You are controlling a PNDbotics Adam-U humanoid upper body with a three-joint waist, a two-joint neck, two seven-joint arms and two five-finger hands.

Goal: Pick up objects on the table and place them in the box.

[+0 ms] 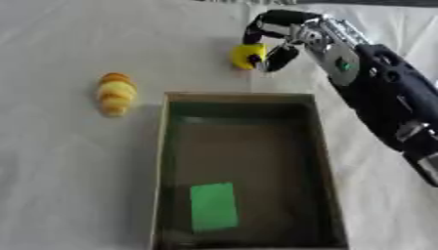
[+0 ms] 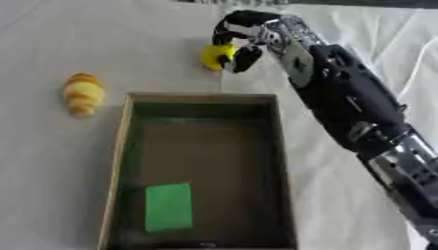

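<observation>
Off to the left of the box (image 1: 321,146) and near its far corner, a yellow-and-orange ridged thing (image 1: 116,93) sat on the white tablecloth (image 1: 68,171), well apart from everything else. Inside the box, a flat green piece (image 1: 212,206) lay on the floor toward the near end. Just past the middle of the box's far edge, the right hand (image 1: 287,36) had its fingers curled around a small yellow object (image 1: 246,55), which looked to be right at the cloth

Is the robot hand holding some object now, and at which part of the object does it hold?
The right robot hand has its fingers curled round the small yellow object, gripping its right side, beyond the box.
</observation>
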